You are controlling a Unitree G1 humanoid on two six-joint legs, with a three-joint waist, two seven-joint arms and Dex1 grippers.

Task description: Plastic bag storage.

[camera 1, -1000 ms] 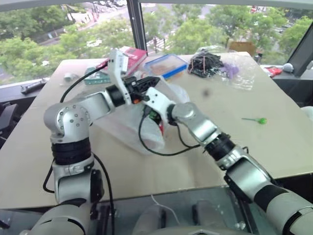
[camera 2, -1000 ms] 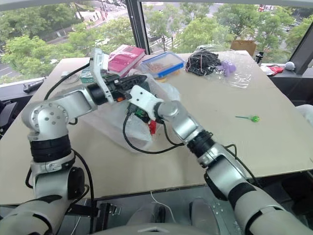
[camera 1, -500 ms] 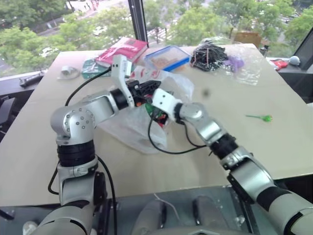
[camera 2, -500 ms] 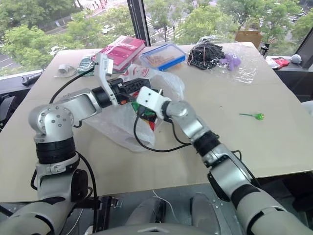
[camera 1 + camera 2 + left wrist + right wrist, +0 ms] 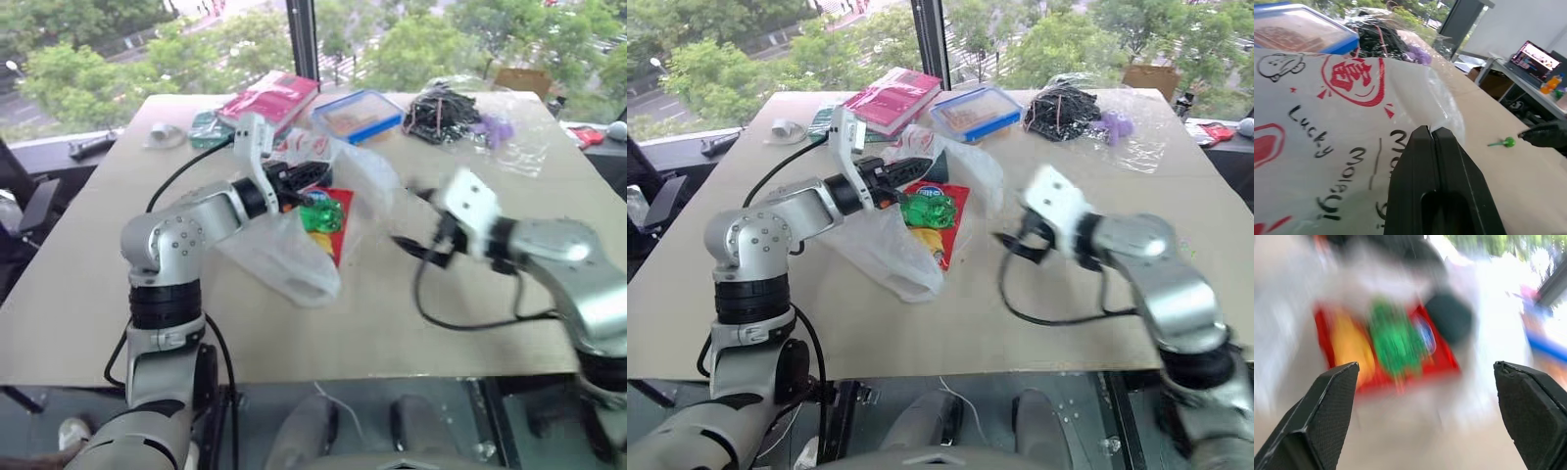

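Note:
The plastic bag (image 5: 281, 257), thin translucent white with red marks and black lettering, lies crumpled mid-table. Its upper edge is lifted by my left gripper (image 5: 297, 180), which is shut on it. In the left wrist view the two black fingers (image 5: 1431, 147) are pressed together over the printed film (image 5: 1327, 122). A red packet (image 5: 331, 223) with green and yellow on it lies at the bag's open side; whether it is inside the film I cannot tell. My right gripper (image 5: 411, 220) hovers to the right of the bag, apart from it, with its fingers (image 5: 1317, 416) spread wide and nothing between them.
At the far edge of the table (image 5: 88, 255) lie a red book (image 5: 274, 98), a blue-lidded box (image 5: 358, 113) and a clear bag of black clips with a purple item (image 5: 460, 113). A green lollipop (image 5: 1506, 142) lies on the right side. A black cable (image 5: 470, 318) trails from my right wrist.
My right gripper has drawn out of the bag and swung well to the right, its fingers wider apart. The red packet now shows. My left gripper has kept its hold; the camera has shifted.

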